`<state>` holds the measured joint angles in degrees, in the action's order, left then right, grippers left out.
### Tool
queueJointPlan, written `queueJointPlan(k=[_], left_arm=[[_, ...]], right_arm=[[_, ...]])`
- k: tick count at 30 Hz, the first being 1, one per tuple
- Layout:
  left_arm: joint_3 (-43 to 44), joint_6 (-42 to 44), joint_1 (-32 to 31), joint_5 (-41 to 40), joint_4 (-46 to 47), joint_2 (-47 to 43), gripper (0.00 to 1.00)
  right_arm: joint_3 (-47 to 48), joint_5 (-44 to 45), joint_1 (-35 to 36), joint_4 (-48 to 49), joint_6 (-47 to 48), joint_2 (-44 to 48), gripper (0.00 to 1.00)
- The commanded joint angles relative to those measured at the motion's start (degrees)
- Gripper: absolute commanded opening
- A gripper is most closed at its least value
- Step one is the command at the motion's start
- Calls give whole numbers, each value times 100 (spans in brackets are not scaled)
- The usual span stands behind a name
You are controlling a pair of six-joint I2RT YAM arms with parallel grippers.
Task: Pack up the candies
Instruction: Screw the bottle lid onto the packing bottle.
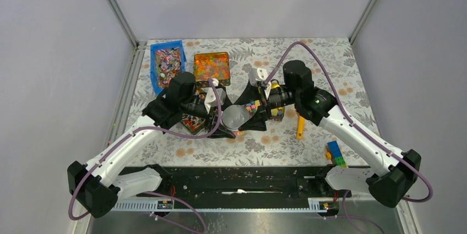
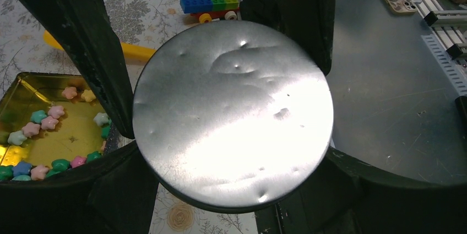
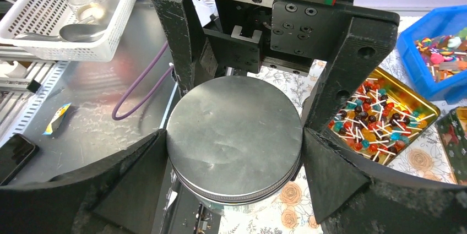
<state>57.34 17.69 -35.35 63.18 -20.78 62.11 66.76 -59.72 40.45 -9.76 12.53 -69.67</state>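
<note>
Now my left gripper (image 2: 220, 96) clamps the jar (image 1: 235, 117) and my right gripper (image 3: 231, 151) pinches its lid (image 3: 234, 118); a weak hold could drop it.

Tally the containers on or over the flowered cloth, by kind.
Blue bin: 1
Open tins: 3 (bead tin, lollipop tin, star tin)
Round jar: 1
Total: 5
</note>
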Motion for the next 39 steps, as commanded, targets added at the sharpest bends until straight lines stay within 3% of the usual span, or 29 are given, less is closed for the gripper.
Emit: queueJointPlan(k=[1,26,39], left_arm=[[209,-880,-9,-216,1794,-147,32],[518,-899,-14,-1255,1901,145,26],[557,-873,-17,-1360,2002,260,24]], right_arm=[[-336,774,127,-90,230,-20,0],[-584,3099,752,-6,-471,49,0],[-662,4445,1059,-11,-677,-5,0]])
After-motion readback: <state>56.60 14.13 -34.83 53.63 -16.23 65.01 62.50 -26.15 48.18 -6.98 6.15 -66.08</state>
